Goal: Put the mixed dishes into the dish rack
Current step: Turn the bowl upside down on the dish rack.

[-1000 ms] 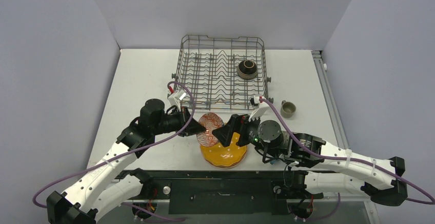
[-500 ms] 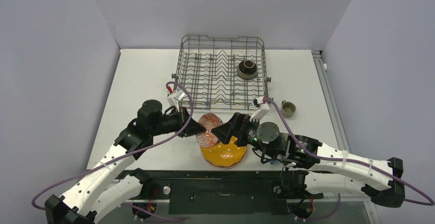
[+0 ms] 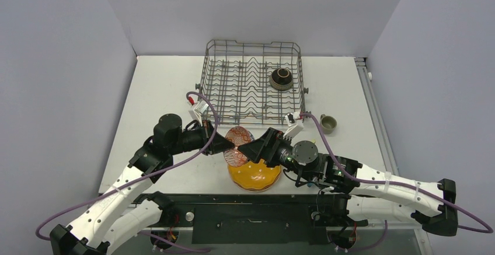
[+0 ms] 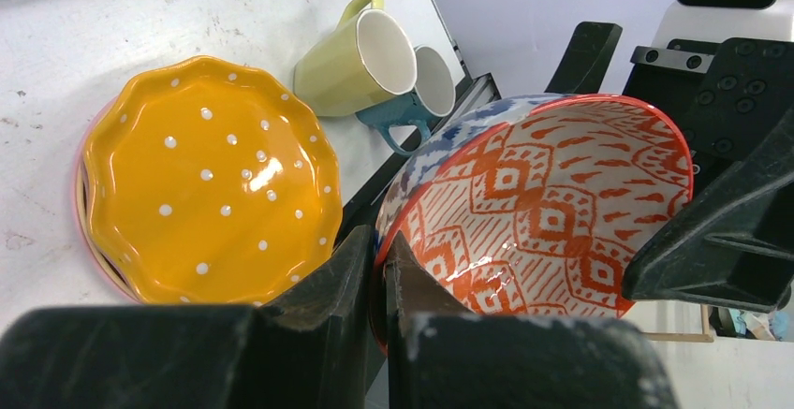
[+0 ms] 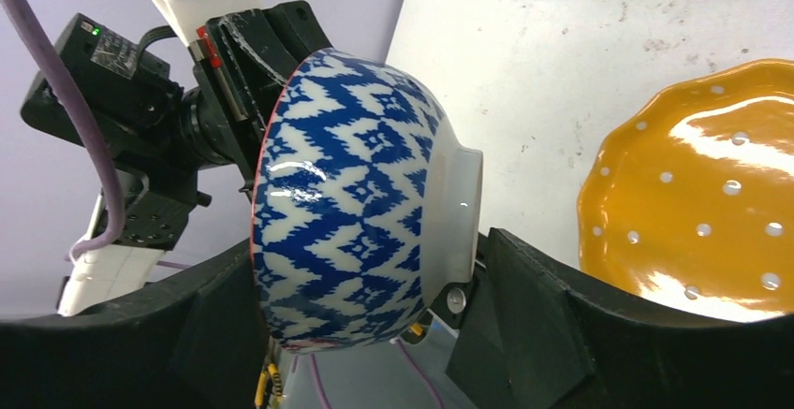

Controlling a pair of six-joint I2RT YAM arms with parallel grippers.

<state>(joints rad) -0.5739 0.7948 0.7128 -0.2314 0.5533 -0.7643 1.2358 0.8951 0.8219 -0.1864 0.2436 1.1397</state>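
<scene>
over white table [image 3: 157, 91], blue-white patterned bowl [image 5: 356, 203]

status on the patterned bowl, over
Left hand shut on rim of patterned bowl. Right hand open, straddling it. Bowl aloft near orange plate, short of dish rack. Path looks clear.

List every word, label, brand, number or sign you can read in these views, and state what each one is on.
No readable text in any view.
On the patterned bowl: blue-white and orange-red motifs only, no lettering.
On the orange dotted plate: white dots only.
On the pale-yellow mug and the blue mug: no print visible.
By the green indicator light: no legible characters.
</scene>
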